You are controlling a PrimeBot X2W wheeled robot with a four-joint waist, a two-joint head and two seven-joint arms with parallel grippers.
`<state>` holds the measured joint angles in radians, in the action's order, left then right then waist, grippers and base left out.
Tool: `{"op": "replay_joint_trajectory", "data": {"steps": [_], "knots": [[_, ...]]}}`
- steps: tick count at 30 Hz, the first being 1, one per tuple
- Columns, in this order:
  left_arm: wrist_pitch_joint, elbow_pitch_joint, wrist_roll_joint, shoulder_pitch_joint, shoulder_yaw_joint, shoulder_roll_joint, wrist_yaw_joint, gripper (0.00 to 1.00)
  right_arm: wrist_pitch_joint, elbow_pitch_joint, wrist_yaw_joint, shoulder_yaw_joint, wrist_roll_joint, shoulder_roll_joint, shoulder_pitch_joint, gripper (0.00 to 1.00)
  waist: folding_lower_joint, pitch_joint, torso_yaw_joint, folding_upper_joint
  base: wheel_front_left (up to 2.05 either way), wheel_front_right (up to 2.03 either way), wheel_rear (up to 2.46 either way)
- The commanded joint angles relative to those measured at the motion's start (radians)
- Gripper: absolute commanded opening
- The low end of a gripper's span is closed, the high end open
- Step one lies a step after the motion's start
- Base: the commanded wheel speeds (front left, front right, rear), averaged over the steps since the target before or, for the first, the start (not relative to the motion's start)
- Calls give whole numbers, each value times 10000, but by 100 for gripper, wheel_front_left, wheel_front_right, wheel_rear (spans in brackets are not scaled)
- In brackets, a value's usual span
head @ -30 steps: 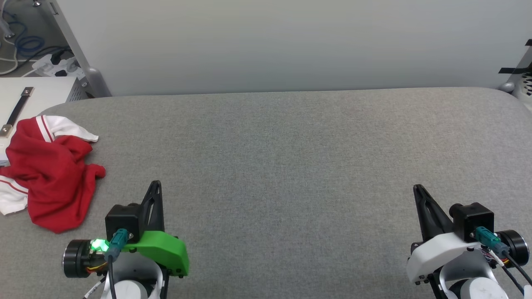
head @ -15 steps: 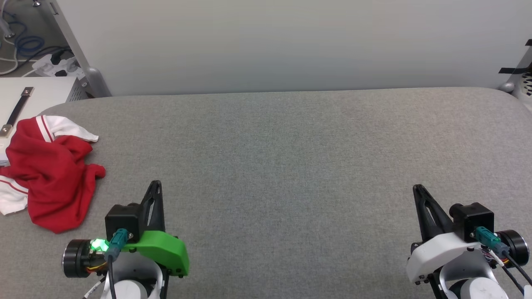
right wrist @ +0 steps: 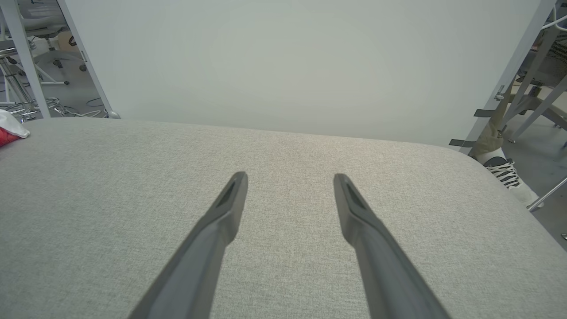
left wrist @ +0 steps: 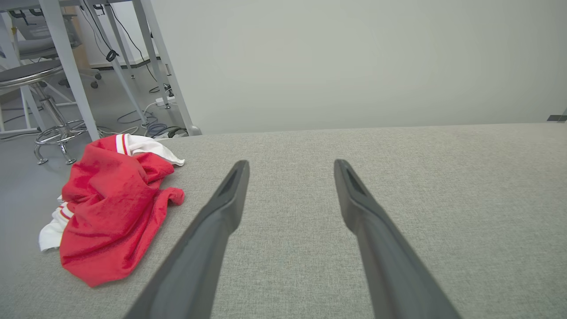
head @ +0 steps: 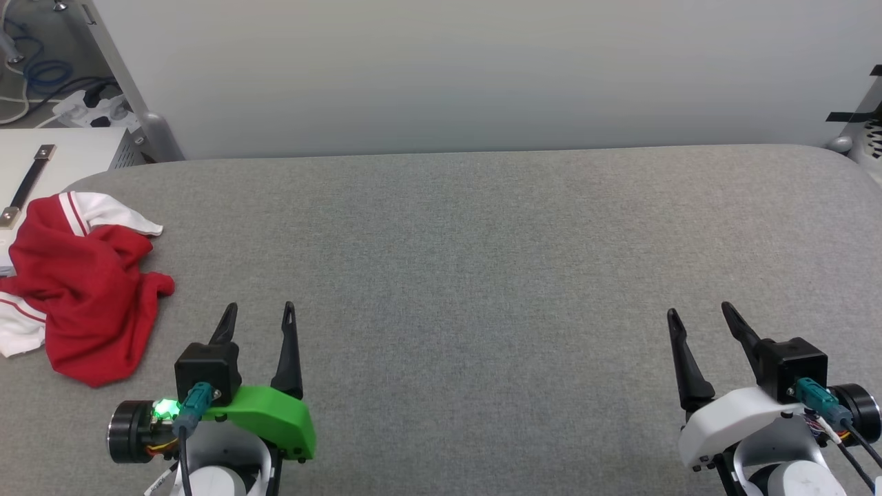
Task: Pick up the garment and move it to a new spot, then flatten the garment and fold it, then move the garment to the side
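Left end effector point(head: 260, 306) and right end effector point(head: 698, 308) have spread (garment point(head: 83, 303) unmoved).

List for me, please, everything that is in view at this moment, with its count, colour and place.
garment: one, red with white sleeves, crumpled at the table's left edge.
table: one, grey fabric top, spanning the head view.
wall panel: one, pale grey, behind the table.
box: one, white with a black strap, off the table's left edge.
cables: several, blue and white, on the floor at far left.
stool: one, grey seat, on the floor left of the table.
person's shoe: one, white with black laces, on the floor off the table's right corner.
left end effector: one, dark fingers, green housing, open, near left, apart from the garment.
right end effector: one, dark fingers, white housing, open, near right.
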<state>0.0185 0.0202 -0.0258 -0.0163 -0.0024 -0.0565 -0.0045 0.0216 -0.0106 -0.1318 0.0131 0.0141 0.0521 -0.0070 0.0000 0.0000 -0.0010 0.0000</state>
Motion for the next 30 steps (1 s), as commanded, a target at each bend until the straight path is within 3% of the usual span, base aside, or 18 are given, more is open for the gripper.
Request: {"op": "replay_joint_trajectory", "data": {"steps": [1,30], "knots": [[101,54,-102,4,-40,9,-22,100,102,-51,1,43,105,-2,6,100,0,-2,-4,0,0,0,0],[702,116,-625,-52,-206,23,-170,100,695,448,4,166,786,-6,-53,100,0,96,-23,0,0,0,0]]}}
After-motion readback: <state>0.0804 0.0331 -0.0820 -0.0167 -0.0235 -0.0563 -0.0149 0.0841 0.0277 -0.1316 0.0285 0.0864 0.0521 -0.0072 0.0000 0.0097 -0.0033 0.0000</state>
